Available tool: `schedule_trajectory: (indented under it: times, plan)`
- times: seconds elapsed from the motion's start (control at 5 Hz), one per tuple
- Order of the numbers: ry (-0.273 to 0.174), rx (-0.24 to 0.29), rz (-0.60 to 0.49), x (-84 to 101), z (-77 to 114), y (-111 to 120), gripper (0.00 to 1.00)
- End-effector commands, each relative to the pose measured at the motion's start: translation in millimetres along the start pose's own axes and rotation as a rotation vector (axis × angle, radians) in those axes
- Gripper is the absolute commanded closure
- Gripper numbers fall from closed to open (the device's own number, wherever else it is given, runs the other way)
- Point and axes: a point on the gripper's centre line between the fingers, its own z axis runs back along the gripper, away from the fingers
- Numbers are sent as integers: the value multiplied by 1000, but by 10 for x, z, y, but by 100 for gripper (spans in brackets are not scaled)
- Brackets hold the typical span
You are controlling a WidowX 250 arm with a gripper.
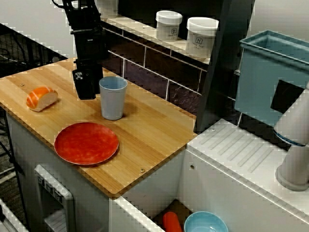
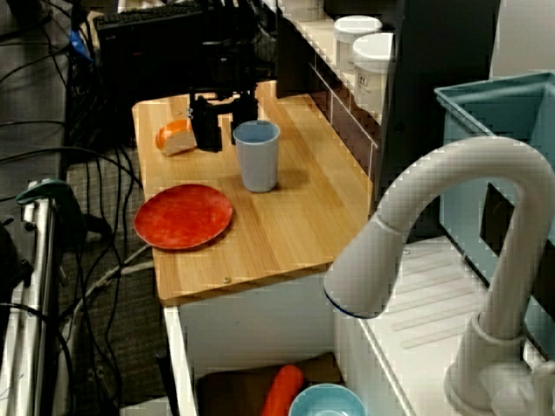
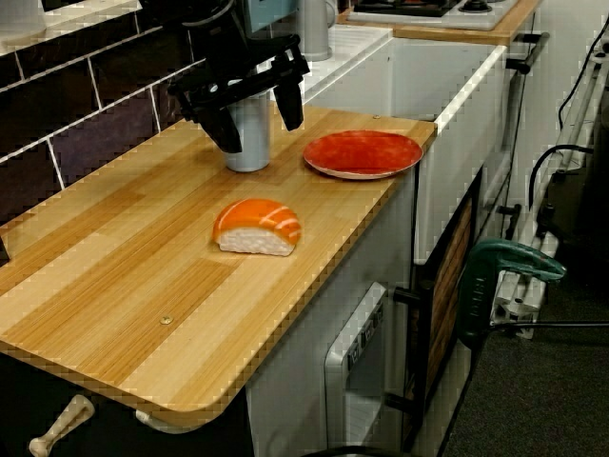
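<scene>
The cup (image 1: 113,99) stands upright on the counter (image 1: 154,130), mouth up, its long axis vertical. In the view from above it lies at about 3 o'clock from the claw (image 1: 87,93), just beside it. From that view I cannot tell whether the two touch or a thin gap is left.

The cup is plain, pale blue-grey and slightly tapered toward its base, with no handle. No view shows its bottom, so what it holds cannot be told.

The claw hangs slightly tilted from the black arm with its tips low over the wood. In the view from the counter's end its fingers (image 3: 225,131) are spread wide and nothing is pinched between them. The cup shows through the gap from there but sits behind the fingers, not between them. The view from the faucet side agrees: the claw stands at the cup's 10 o'clock, one finger near the rim.

In the view from above, a piece of salmon sushi (image 1: 41,98) lies at the claw's 9 o'clock, apart from it, with its long axis running roughly 8 to 2 o'clock. A red plate (image 1: 86,143) sits at the cup's 7 o'clock, near it but not touching. Two white jars (image 1: 168,25) stand on the ledge at 1 o'clock. A blue bowl (image 1: 205,223) lies in the sink at 5 o'clock, well apart.
</scene>
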Motion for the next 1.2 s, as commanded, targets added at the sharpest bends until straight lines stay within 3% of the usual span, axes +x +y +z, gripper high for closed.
schedule_trajectory:
  times: [0.0, 0.4, 0.6, 0.8, 1.0]
  plan:
    - [0, 70, -29, 140, 71, -173, 0]
    - [15, 74, -59, 231, -12, -333, 0]
    - [1, 104, -48, 182, 54, -394, 0]
    - [-18, 135, 20, 78, 178, -454, 0]
    - [21, 207, 149, -60, 290, -541, 0]
